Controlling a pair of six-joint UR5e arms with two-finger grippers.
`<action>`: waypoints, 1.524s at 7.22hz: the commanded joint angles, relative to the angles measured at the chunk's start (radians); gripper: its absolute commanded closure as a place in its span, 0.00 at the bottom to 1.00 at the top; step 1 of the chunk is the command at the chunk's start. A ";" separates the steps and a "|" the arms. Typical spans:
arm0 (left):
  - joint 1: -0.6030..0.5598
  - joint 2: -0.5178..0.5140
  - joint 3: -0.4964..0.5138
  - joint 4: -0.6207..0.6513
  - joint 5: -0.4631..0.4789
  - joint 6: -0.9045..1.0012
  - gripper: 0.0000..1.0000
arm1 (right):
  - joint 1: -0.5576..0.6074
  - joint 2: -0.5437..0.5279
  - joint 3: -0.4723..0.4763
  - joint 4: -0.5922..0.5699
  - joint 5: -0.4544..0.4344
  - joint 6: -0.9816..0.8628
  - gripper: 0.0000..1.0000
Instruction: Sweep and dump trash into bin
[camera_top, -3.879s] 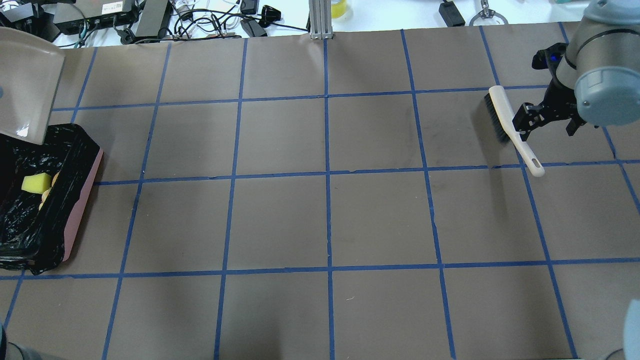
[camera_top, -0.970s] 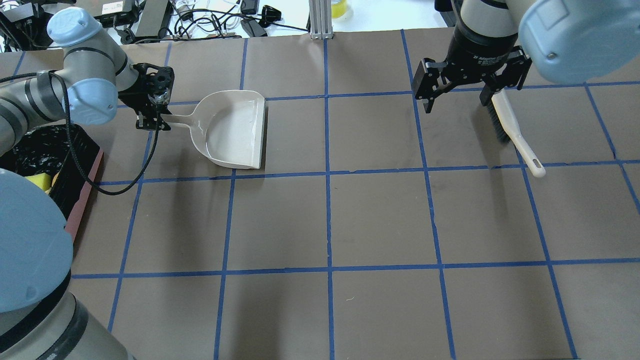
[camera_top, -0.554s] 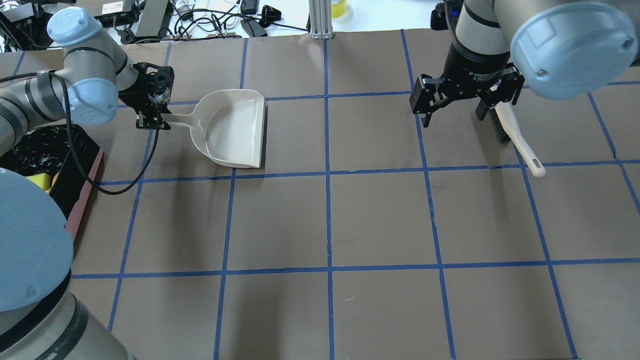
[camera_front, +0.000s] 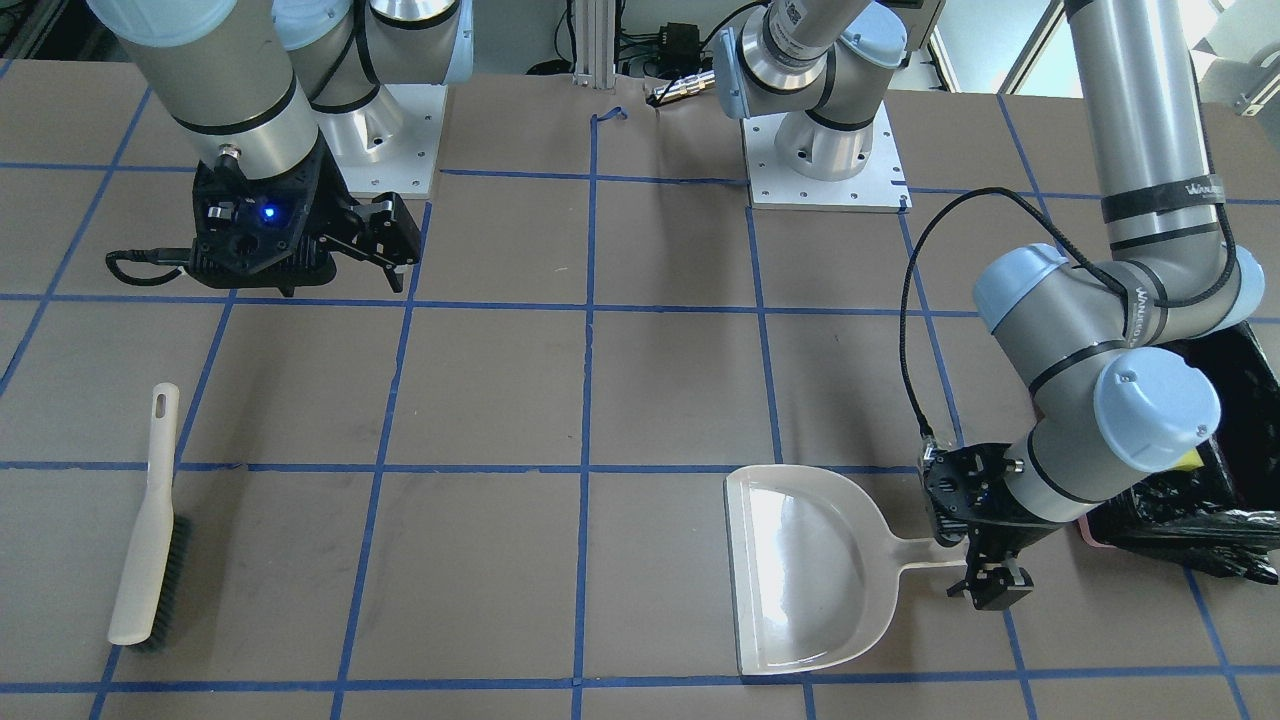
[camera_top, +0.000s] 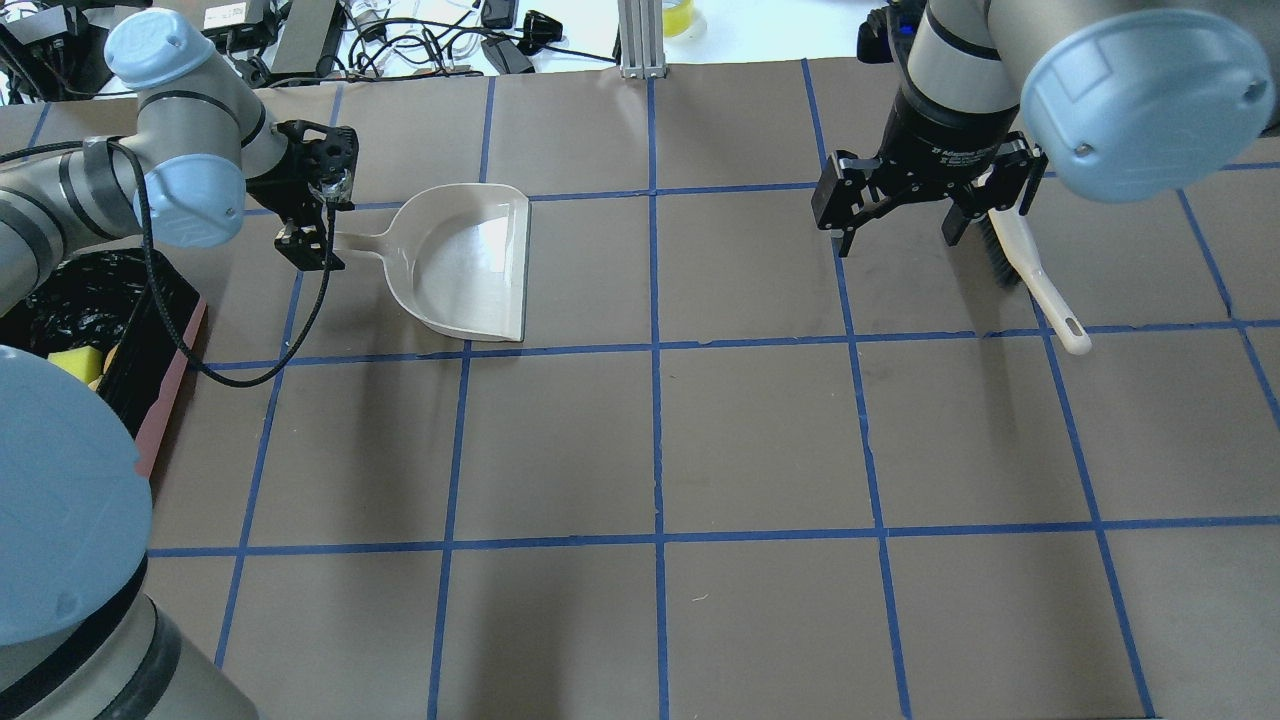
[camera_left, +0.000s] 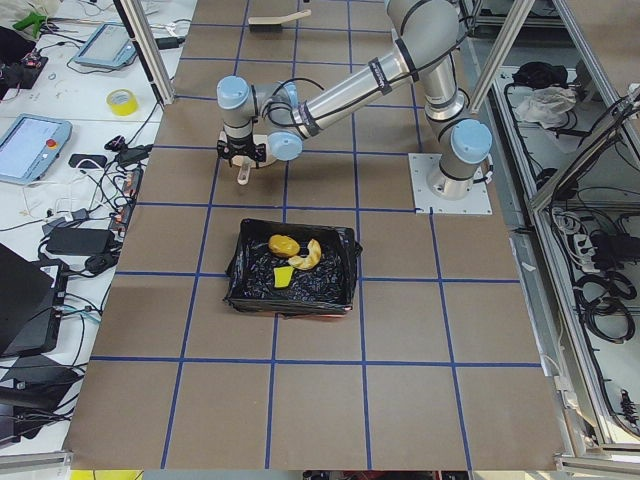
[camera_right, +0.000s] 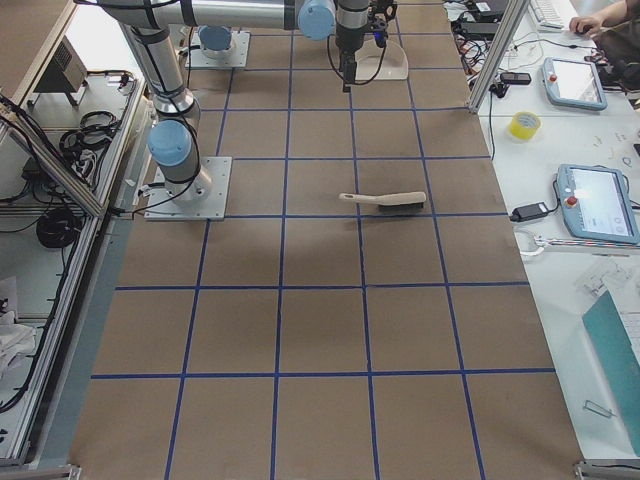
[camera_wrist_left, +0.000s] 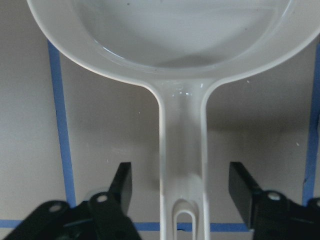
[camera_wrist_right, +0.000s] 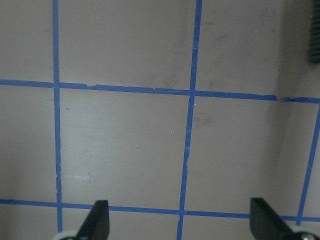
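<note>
The bin (camera_left: 240, 262), pink (camera_top: 168, 390) with a black bag, stands at the table's left end. In it lie the orange-yellow lump (camera_left: 283, 244), the cream crescent (camera_left: 308, 255) and the yellow wedge (camera_left: 283, 276); the wedge also shows in the overhead view (camera_top: 75, 365). My left gripper (camera_wrist_left: 182, 175) is open, its jaws on either side of the white dustpan's handle (camera_wrist_left: 181, 140) without touching it. The dustpan (camera_top: 470, 260) lies flat and empty. My right gripper (camera_top: 895, 235) is open and empty above the table, just left of the brush (camera_top: 1010, 250).
The brush (camera_front: 150, 520) lies on the table, bristles down. The dustpan (camera_front: 810, 570) sits one square from the bin (camera_front: 1245, 390). Cables, boxes and a tape roll lie past the far edge (camera_top: 400, 40). Arm bases (camera_front: 825, 150) stand at the robot's side.
The dustpan went from tilted over the bin to flat on the table. The left gripper now stands open around its handle. The right gripper left the brush and drifted left.
</note>
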 joint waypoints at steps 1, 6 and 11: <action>-0.030 0.091 -0.013 -0.074 0.006 -0.060 0.00 | -0.005 -0.028 0.002 -0.002 0.000 -0.006 0.00; -0.035 0.476 -0.088 -0.490 0.013 -0.853 0.00 | -0.005 -0.045 0.004 0.010 -0.021 -0.009 0.00; -0.036 0.545 -0.071 -0.501 0.074 -1.685 0.00 | -0.005 -0.044 0.004 0.010 -0.026 -0.052 0.00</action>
